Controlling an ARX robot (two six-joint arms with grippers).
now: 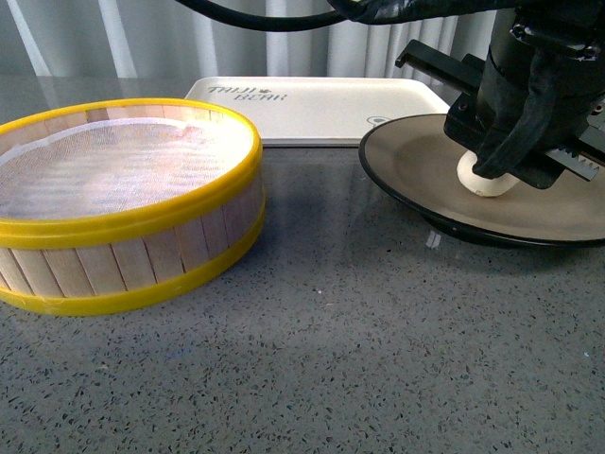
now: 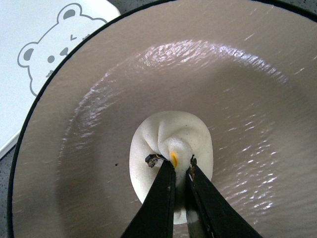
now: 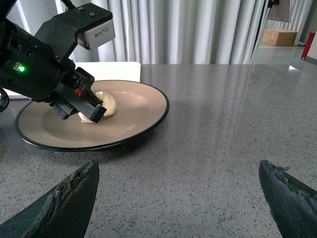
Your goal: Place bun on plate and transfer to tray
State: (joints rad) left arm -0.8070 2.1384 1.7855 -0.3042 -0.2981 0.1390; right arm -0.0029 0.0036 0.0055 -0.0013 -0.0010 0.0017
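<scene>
Where the grey stone table (image 1: 331,359) carries a wooden steamer basket with yellow rims (image 1: 123,255), a flat cream-white rectangular tray (image 1: 321,113) lies behind it. A wide tan-brown plate with black rim (image 1: 416,165) sits at the tray's corner, holding the small white pleated bun (image 2: 168,134), whose twisted top the left gripper (image 2: 179,166) pinches. The right gripper (image 3: 178,198) has its jaws spread wide.

Plate (image 2: 247,74) glossy inside; bun (image 2: 168,131) smooth, matt; basket (image 1: 142,260) wooden slats, gauze lining (image 1: 104,161); table (image 1: 378,359) polished speckled stone.

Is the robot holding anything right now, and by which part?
The left gripper pinches the bun by its twisted top knot; the right gripper holds nothing.
</scene>
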